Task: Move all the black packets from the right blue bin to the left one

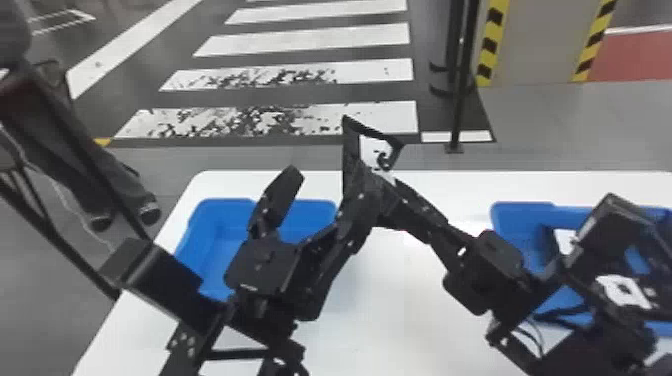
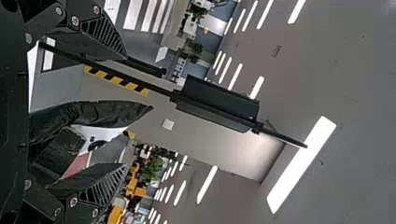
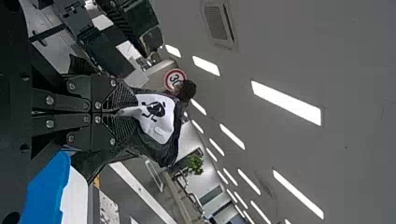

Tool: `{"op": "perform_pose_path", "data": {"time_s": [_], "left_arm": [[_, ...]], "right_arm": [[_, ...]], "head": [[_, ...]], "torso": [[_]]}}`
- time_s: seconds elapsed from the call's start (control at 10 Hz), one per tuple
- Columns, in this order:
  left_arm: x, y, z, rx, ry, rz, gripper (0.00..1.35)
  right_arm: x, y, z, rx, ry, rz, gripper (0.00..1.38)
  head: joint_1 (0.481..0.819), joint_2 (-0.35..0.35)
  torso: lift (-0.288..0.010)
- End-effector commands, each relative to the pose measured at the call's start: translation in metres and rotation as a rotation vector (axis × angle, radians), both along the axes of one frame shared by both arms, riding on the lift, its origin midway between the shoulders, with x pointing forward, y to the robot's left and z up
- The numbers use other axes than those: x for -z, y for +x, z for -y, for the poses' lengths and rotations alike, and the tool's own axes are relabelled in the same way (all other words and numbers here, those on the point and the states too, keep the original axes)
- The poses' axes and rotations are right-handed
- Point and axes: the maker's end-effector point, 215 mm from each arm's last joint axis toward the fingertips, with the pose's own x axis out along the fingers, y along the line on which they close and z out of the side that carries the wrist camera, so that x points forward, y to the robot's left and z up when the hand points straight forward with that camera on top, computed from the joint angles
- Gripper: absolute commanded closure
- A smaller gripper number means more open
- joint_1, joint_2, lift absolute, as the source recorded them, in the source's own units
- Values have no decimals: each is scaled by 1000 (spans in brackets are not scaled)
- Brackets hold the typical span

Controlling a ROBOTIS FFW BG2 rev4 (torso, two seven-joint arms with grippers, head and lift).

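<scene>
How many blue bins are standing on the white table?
2. One blue bin stands on the white table at the left, the other blue bin at the right; the robot's arms cover part of each.

Black arms (image 1: 170,285), silver screws (image 3: 49,100)

The room is bright. In the head view, the white surface (image 1: 400,320) has a pale shine just past the middle, toward 4 o'clock, and a soft grey shadow toward 6 o'clock. The floor (image 1: 40,270) toward 8 o'clock looks duller. In the left wrist view, long white lamps (image 2: 301,163) glow on the ceiling (image 2: 355,70), and a soft shine lies on the grey pillar (image 2: 247,156). Bright light strips (image 3: 286,102) glow in the right wrist view.
</scene>
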Motion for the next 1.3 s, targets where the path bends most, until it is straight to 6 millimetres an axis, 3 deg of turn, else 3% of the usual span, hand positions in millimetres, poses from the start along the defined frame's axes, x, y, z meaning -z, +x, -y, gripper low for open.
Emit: {"op": "perform_pose_path", "data": {"time_s": [0.0, 0.2, 0.4, 0.5, 0.6, 0.8, 1.0, 1.2], "left_arm": [[-3, 0, -1, -7, 10, 11, 228], [-3, 0, -3, -11, 12, 13, 228], [-3, 0, -2, -8, 9, 13, 228], [-6, -1, -3, -14, 5, 20, 306], [-8, 0, -4, -27, 11, 30, 757], [-2, 0, -2, -25, 15, 8, 1222], [3, 2, 5, -12, 35, -8, 1216], [-3, 1, 3, -27, 47, 16, 1216]], "right_arm": [[0, -10, -13, -40, 18, -18, 1150], [3, -28, -34, -107, 26, -43, 1150], [5, -31, -39, -121, 19, -51, 1150], [5, -33, -41, -130, 22, -53, 1150], [3, -32, -42, -132, 23, -50, 1148], [1, -33, -46, -143, 25, -46, 1148], [-3, -23, -45, -130, 34, -30, 1148], [-7, -14, -43, -114, 40, -16, 1148]], "head": [[679, 194], [683, 218], [692, 253], [693, 256], [694, 263], [691, 269], [692, 270], [685, 257]], "torso": [[-140], [-140], [-140], [-140], [-140], [-140], [-140], [-140]]}}
